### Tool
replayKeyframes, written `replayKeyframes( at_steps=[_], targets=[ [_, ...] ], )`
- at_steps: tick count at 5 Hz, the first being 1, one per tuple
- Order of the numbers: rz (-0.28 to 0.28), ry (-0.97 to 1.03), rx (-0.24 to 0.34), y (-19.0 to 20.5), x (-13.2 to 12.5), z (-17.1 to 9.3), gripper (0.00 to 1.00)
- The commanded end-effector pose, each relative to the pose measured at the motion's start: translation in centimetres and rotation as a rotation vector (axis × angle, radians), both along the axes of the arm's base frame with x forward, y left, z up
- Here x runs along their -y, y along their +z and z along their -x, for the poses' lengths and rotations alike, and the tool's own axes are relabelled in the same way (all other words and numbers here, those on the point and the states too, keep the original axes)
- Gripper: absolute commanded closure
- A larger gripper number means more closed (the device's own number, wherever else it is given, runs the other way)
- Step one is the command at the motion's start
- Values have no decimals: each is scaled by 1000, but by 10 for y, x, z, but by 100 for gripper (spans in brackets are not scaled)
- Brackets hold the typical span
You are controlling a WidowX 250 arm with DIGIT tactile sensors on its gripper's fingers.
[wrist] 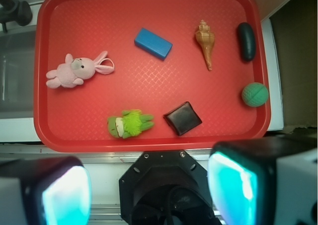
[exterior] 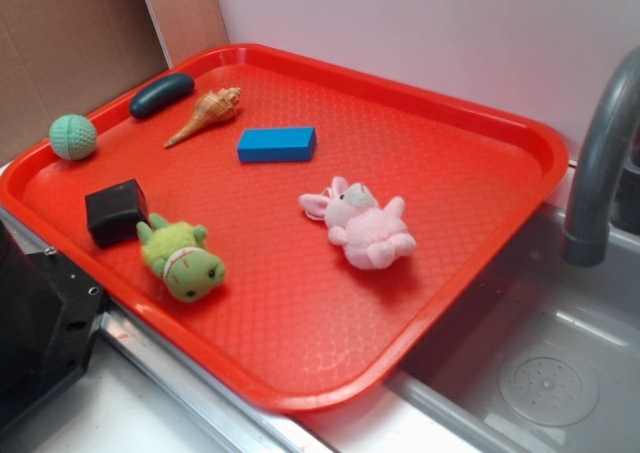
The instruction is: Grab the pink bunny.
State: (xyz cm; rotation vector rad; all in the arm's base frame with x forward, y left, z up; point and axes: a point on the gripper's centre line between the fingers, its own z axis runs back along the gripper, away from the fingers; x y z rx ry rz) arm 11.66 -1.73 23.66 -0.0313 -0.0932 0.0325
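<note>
The pink bunny lies on its side on the red tray, right of the tray's middle. In the wrist view the bunny is at the tray's left, ears pointing right, with nothing touching it. My gripper hangs high above, back over the robot's black base and outside the tray's near edge. It is open, and its two cyan-padded fingers stand wide apart with nothing between them. The bunny is far ahead and to the left of the fingers. The gripper does not show in the exterior view.
Also on the tray are a green plush, black block, blue block, seashell, dark oval object and green ball. A grey faucet and sink lie beside the bunny's end.
</note>
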Motion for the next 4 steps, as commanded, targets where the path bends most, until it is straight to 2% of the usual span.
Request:
replayKeyframes(
  at_steps=[1,2,3,4],
  targets=[
    [0,0,0,0,0,0,0],
    [5,222,15,-38,34,-50,0],
    [-41,414,-36,-92,57,-95,0],
    [-41,414,-36,-92,57,-95,0]
  ],
)
